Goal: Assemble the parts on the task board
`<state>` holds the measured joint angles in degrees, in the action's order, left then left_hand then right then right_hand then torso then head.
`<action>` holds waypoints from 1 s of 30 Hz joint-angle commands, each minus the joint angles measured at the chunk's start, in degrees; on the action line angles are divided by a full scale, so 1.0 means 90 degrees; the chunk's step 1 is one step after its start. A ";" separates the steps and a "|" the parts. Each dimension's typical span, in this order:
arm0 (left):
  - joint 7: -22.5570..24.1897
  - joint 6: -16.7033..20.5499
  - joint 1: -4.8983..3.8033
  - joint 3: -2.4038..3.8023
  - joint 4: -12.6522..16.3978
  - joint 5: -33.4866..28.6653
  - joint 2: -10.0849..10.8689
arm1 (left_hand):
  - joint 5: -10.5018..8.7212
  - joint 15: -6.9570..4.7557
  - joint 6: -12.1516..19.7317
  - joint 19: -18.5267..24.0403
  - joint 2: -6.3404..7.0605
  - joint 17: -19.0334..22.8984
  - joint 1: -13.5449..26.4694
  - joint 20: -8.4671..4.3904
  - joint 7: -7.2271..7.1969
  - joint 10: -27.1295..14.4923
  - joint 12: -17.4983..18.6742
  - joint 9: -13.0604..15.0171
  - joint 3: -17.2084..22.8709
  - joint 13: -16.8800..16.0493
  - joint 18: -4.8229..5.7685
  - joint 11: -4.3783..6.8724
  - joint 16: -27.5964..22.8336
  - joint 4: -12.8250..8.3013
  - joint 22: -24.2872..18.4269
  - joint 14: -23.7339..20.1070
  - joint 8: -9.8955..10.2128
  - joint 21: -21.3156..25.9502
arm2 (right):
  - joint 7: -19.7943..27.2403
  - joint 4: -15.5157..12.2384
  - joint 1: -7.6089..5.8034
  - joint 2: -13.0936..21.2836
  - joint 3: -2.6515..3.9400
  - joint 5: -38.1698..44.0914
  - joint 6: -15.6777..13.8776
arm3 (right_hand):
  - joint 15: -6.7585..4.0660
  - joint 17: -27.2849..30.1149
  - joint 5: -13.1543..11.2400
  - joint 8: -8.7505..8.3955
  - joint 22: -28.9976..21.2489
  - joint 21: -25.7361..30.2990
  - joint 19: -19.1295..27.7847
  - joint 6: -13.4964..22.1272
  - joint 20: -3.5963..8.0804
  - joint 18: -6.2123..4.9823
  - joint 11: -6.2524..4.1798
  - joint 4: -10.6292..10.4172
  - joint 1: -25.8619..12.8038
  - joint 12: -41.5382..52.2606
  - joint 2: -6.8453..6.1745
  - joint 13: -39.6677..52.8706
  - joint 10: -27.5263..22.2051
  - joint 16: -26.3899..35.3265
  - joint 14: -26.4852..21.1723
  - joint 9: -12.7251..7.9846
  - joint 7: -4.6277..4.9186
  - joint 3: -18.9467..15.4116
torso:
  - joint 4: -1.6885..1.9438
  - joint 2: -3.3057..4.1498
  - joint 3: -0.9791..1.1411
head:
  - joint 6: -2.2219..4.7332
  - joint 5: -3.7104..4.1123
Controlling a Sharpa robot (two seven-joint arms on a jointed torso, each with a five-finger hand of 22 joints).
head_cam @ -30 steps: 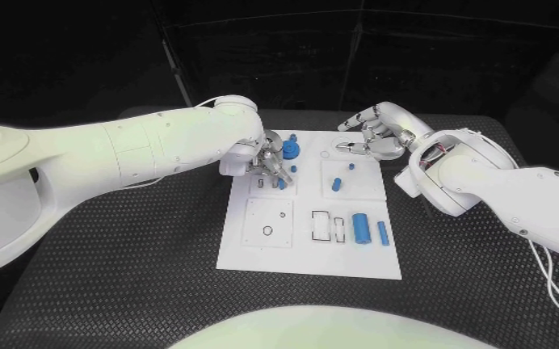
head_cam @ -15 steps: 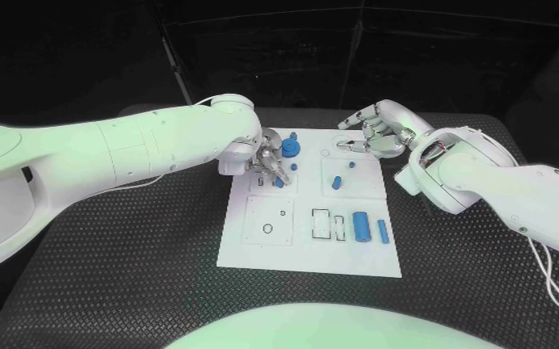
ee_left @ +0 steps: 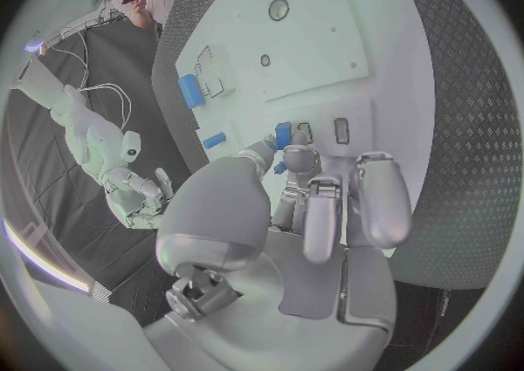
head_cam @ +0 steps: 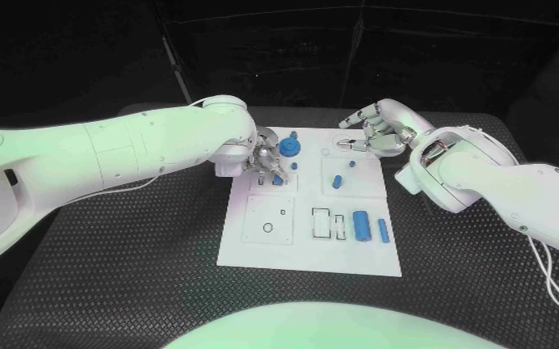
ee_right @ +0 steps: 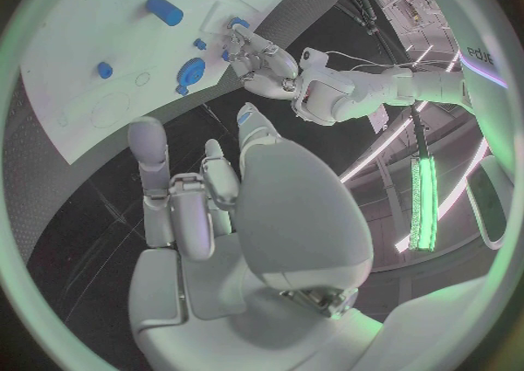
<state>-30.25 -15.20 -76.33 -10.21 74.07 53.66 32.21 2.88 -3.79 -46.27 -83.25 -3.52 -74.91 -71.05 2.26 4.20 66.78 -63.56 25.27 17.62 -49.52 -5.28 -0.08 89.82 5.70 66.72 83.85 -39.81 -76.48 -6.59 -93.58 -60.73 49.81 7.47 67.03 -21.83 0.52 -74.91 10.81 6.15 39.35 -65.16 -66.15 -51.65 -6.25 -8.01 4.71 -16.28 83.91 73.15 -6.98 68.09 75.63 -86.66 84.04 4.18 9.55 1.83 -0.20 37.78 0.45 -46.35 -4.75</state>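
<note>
Two smooth white arms w/ silver hands: left hand [head_cam: 266, 161], right hand [head_cam: 375, 133].

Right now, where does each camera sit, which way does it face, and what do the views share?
Head view: on the robot's head, facing down at the task board, with both arms.
Left wrist view: behind the left hand, facing a blue part.
Right wrist view: behind the right hand, facing the board.
Shared: all show the board and left hand.

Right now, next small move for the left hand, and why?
Probably ease the left hand straight down: in the left wrist view its fingertips pinch a small blue part just over the task board, beside small rectangular slots, so seating it looks next.
</note>
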 commanded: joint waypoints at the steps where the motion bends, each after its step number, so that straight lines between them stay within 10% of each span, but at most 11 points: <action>1: 0.0084 0.0535 -0.0006 0.0005 0.0161 -0.0147 0.0129 | 0.0007 -0.0024 0.0011 0.0004 0.0066 -0.1677 0.0093 -0.0018 -0.0018 0.0127 -0.0035 0.0205 0.1142 -0.0004 0.0096 0.0051 0.0020 -0.0975 -0.0018 0.0684 -0.0060 0.0021 | 0.0048 0.0009 -0.0011 0.0003 0.0006 -0.0055 0.0001 | -0.0034 -0.0663 0.0035 0.0037 -0.0002 0.0021 0.0050 -0.0007 -0.0007 -0.0102 -0.0019 -0.0002 -0.0034 -0.0027 0.0047 -0.0007 -0.0042 0.0021 0.0418 -0.0008 0.0000 -0.0046 | 0.0001 -0.0003 0.0003 | -0.0011 -0.0008; 13: 0.0141 0.1256 0.0040 0.0001 0.0633 -0.0176 0.0573 | 0.0012 -0.0042 0.0011 -0.0007 0.0246 -0.1677 0.0271 -0.0029 -0.0035 0.0196 -0.0040 0.0322 0.1629 -0.0012 0.0096 0.0060 0.0020 -0.1025 -0.0010 0.0684 -0.0144 0.0035 | 0.0060 0.0061 -0.0011 0.0019 0.0006 -0.0122 -0.0019 | -0.0036 -0.0656 0.0041 0.0042 -0.0012 0.0030 0.0053 -0.0010 -0.0005 -0.0103 -0.0021 -0.0003 -0.0039 -0.0028 0.0054 -0.0008 -0.0042 0.0025 0.0417 -0.0008 -0.0002 -0.0050 | 0.0012 -0.0011 0.0009 | -0.0042 -0.0032; 30: 0.0115 0.1898 0.0348 -0.0003 0.0583 0.0255 0.0553 | 0.0012 -0.0049 0.0014 -0.0011 0.0295 -0.1677 0.0311 -0.0036 -0.0039 0.0256 -0.0092 0.0364 0.1776 -0.0084 0.0095 0.0066 0.0020 -0.1048 -0.0010 0.0684 -0.0175 0.0042 | 0.0045 0.0083 -0.0011 0.0031 0.0005 -0.0127 -0.0039 | -0.0036 -0.0656 0.0041 0.0042 -0.0012 0.0030 0.0053 -0.0010 -0.0005 -0.0103 -0.0021 -0.0003 -0.0039 -0.0028 0.0054 -0.0008 -0.0042 0.0025 0.0417 -0.0008 -0.0002 -0.0050 | 0.0006 -0.0009 0.0019 | -0.0060 -0.0047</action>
<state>-29.65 -0.36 -73.14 -10.27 79.36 54.13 37.31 2.86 -3.83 -46.16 -83.25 -0.63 -74.91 -68.15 2.26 4.31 68.13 -64.17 28.18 24.60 -50.29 -5.29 -0.01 89.82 5.11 66.58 83.90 -41.11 -76.17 -6.53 -92.78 -60.73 50.06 7.47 66.09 -21.88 0.52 -74.90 10.81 6.15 39.29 -65.17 -66.15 -51.65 -6.25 -8.01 4.71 -16.28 83.68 73.15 -6.76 68.10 75.63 -86.66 84.04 4.18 9.55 1.83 -0.07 37.67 0.59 -46.89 -5.15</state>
